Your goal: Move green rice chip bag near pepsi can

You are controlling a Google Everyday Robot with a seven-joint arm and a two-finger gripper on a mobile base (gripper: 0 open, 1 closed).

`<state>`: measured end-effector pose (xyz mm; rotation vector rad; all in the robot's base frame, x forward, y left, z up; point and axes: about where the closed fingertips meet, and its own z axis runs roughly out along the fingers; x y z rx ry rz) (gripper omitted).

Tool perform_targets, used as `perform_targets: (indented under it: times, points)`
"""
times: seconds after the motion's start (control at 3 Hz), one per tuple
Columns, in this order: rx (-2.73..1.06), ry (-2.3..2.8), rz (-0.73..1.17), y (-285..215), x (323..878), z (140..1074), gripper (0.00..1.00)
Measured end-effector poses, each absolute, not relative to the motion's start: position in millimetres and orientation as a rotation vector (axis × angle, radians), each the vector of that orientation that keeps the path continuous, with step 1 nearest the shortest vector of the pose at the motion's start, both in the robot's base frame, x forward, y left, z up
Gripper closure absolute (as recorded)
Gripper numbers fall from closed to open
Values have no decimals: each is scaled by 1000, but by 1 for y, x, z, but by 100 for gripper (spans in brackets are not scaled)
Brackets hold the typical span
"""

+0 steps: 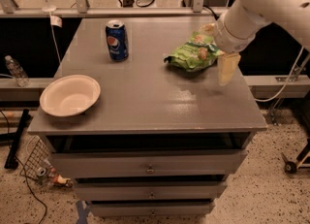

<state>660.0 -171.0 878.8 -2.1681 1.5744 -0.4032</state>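
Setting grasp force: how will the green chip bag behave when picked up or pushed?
The chip bag looks crinkled and puffy, so probably floppy and light; it would likely deform when squeezed. Its glossy skin may slip, though lying flat on the table it should slide, not roll. The gripper hangs at its end away from the can.

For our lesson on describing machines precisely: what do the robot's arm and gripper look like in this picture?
The arm is white, thick and rounded like a smooth tube, with small dark holes in its shell. The gripper, over the right side of the table beside the green rice chip bag, is pale cream-yellow and flat-sided.
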Motion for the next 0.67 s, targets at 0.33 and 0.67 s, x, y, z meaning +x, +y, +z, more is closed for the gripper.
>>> perform_targets:
  times: [0.33, 0.67]
  points:
    - [-2181, 1512, -428, -158, 684, 865, 0]
    - [-2186, 1469, -443, -147, 701, 859, 15]
